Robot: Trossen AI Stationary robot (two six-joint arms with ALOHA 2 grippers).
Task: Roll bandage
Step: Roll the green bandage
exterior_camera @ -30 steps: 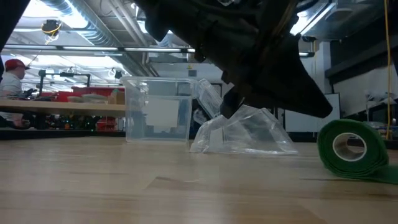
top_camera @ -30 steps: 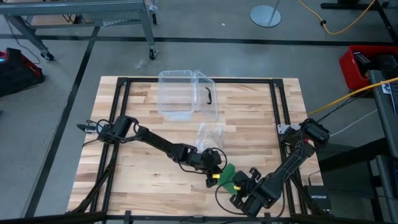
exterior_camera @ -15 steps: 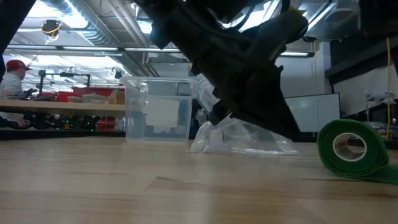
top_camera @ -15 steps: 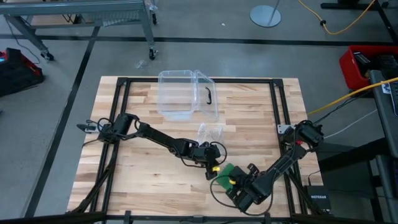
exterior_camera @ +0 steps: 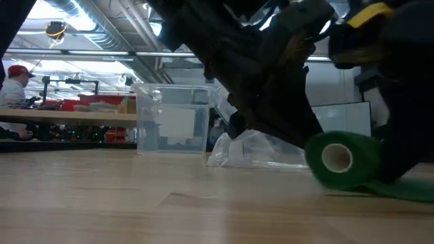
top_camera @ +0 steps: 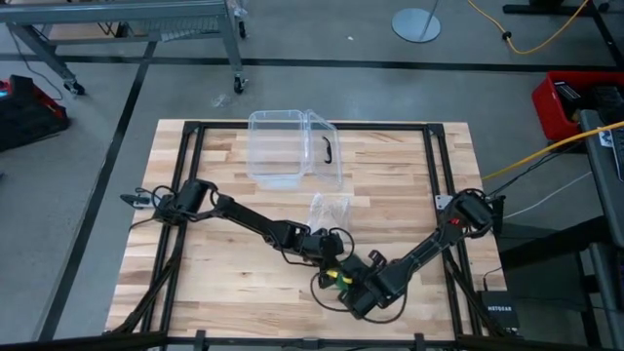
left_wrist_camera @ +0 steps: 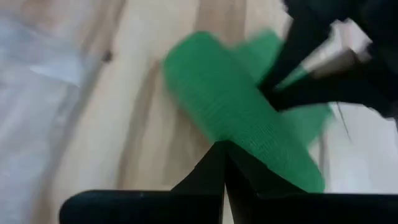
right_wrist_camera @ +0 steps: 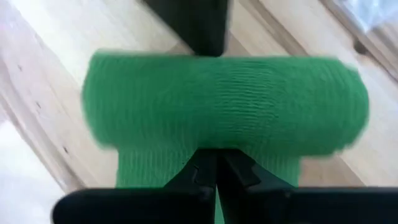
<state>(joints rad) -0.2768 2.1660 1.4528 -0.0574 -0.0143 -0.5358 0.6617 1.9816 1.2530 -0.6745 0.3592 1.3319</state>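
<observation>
The green bandage (exterior_camera: 339, 159) is a stubby roll lying on its curved side on the wood, seen close in the left wrist view (left_wrist_camera: 242, 124) and the right wrist view (right_wrist_camera: 224, 102). Its loose strip (exterior_camera: 400, 190) lies flat on the table, running from the roll toward my right gripper. My left gripper (top_camera: 331, 265) and my right gripper (top_camera: 353, 285) are both shut and stand on opposite sides of the roll at the table's near middle. In the high view the two arms hide the roll. My left gripper sets its shut fingertips (left_wrist_camera: 221, 155) against the roll's curved side (left_wrist_camera: 233, 140), slanting down from the table's left. The roll rests on the table. My right gripper pushes with its shut fingertips (right_wrist_camera: 217, 163) on the roll's opposite curved side (right_wrist_camera: 217, 140), just above the flat strip (right_wrist_camera: 143, 168), pointing steeply down from the near right.
A clear plastic box (top_camera: 292, 146) with a black handle stands at the far middle. A crinkly clear wrapper (top_camera: 330, 208) lies between it and the grippers. A person (exterior_camera: 10, 74) sits in the room beyond the table. Bare wood lies to the near left.
My right gripper has gone down and toward the table's left, up against the roll. The roll has rolled along the table toward my left gripper, while the strip's end stays flat on the wood.
</observation>
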